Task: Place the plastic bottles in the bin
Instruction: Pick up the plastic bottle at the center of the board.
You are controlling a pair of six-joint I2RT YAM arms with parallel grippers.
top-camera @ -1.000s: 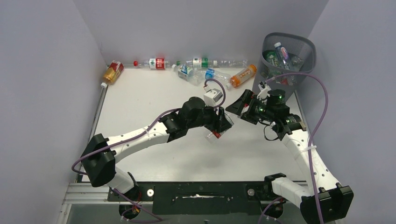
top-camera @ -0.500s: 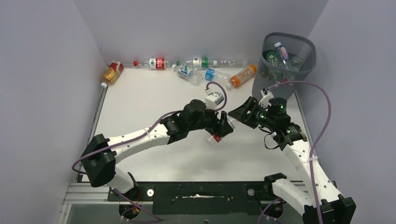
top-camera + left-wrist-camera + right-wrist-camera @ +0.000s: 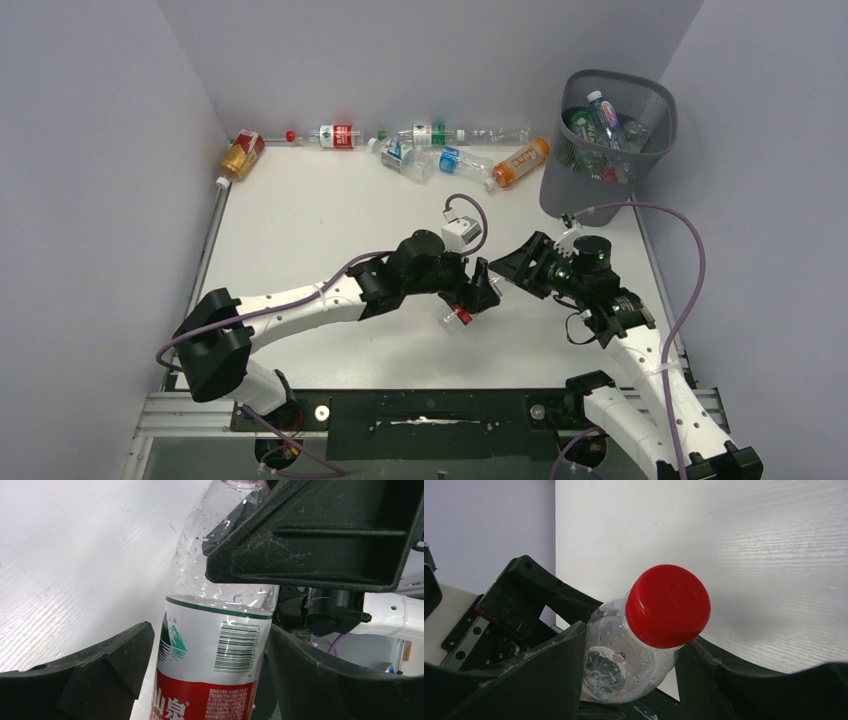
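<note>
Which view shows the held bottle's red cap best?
Right wrist view: the red cap is central, sharp and unobstructed. Left wrist view shows the bottle label, the cap cut off at the top. Top view: too small to make out.

Clear glossy plastic bottle (image 3: 220, 580), droplets inside, smooth glossy red cap (image 3: 668, 605); scuffed matt black fingers (image 3: 310, 535), likely plastic; finely ribbed matt white table (image 3: 75, 555).

- Clear plastic bottle (image 3: 616, 667), droplets inside, its round red screw cap (image 3: 667, 605) facing the lens.
- Right gripper (image 3: 634, 637): black fingers (image 3: 544, 680) pressed against both sides of the bottle's shoulder.
- White ribbed tabletop (image 3: 749, 550) behind; lilac wall (image 3: 484, 525) at upper left.
</note>
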